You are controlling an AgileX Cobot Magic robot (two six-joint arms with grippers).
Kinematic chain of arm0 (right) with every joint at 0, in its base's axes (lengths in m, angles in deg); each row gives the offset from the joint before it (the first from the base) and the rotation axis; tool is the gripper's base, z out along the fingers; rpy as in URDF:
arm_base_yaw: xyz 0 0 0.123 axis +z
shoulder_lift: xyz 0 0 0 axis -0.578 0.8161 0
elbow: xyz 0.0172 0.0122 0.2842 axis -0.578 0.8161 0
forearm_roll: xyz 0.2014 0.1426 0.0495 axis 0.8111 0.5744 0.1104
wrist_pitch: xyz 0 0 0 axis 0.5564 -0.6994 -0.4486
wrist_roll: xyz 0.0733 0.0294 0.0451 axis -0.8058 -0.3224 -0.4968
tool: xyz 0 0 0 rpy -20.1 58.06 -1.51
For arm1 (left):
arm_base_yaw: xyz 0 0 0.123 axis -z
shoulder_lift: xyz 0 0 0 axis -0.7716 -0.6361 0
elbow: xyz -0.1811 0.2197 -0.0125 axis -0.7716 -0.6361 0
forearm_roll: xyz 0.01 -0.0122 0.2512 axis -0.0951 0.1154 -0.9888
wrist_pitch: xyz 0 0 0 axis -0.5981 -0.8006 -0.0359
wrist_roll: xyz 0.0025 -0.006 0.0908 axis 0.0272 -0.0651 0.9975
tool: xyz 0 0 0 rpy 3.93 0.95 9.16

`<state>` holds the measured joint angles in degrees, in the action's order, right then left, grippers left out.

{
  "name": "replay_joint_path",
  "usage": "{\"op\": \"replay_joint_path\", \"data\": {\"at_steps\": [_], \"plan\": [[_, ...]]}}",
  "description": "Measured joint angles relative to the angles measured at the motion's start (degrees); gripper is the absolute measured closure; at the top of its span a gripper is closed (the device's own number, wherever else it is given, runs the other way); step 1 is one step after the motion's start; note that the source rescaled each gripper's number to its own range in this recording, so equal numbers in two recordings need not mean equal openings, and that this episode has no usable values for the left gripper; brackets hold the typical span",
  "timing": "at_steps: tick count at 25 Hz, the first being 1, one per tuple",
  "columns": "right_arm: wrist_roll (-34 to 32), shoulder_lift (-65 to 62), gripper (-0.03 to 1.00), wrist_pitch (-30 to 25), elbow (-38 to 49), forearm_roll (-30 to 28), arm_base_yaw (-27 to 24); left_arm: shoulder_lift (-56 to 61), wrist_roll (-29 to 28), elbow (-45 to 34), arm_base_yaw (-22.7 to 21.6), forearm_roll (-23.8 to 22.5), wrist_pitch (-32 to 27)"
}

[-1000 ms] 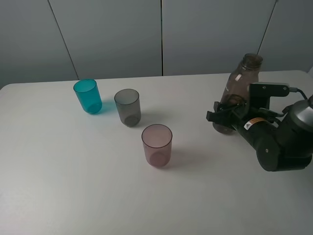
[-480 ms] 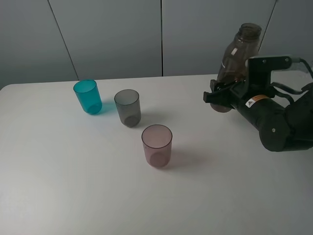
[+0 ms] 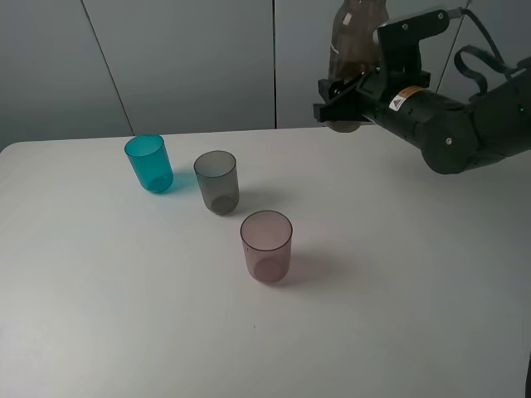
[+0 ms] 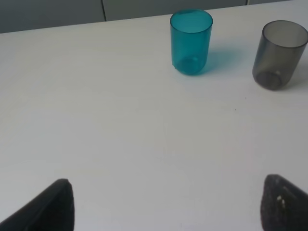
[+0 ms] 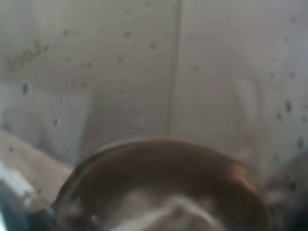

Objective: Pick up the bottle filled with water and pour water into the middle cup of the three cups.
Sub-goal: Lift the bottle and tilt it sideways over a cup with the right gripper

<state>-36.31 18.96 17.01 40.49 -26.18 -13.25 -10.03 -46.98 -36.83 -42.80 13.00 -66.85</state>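
Colours set against a white table (image 3: pixel 99 332)
The first cup (image 3: pixel 149 163) is tinted teal-blue, the middle cup (image 3: pixel 216 182) smoky grey, the third cup (image 3: pixel 266 246) pinkish-mauve — all translucent; the bottle (image 3: pixel 353 37) is seen smoky brown.

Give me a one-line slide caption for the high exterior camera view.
Right gripper holds the bottle high above the table, away from the teal cup, middle cup and pink cup.

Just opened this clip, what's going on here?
The right gripper is shut on the bottle, holding it roughly upright in the air above the far side of the table. It is well to the right of the cups, and no pouring is under way. The teal cup, the grey middle cup and the pink cup stand in a diagonal row. The left gripper is open and empty.
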Motion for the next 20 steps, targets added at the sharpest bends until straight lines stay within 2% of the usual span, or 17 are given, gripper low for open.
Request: {"op": "replay_joint_path", "data": {"at_steps": [9, 17, 20], "plan": [[-0.4, 8.3, 0.97, -0.2, -11.6, -15.5, -1.4, 0.0, 0.0, 0.0, 0.0, 0.0, 0.0], [0.5, 16.1, 0.97, -0.4, -18.7, -24.2, -1.4, 0.0, 0.0, 0.0, 0.0, 0.0, 0.0], [2.5, 17.8, 0.97, 0.6, -21.1, -25.5, -1.4, 0.0, 0.0, 0.0, 0.0, 0.0, 0.0]]}}
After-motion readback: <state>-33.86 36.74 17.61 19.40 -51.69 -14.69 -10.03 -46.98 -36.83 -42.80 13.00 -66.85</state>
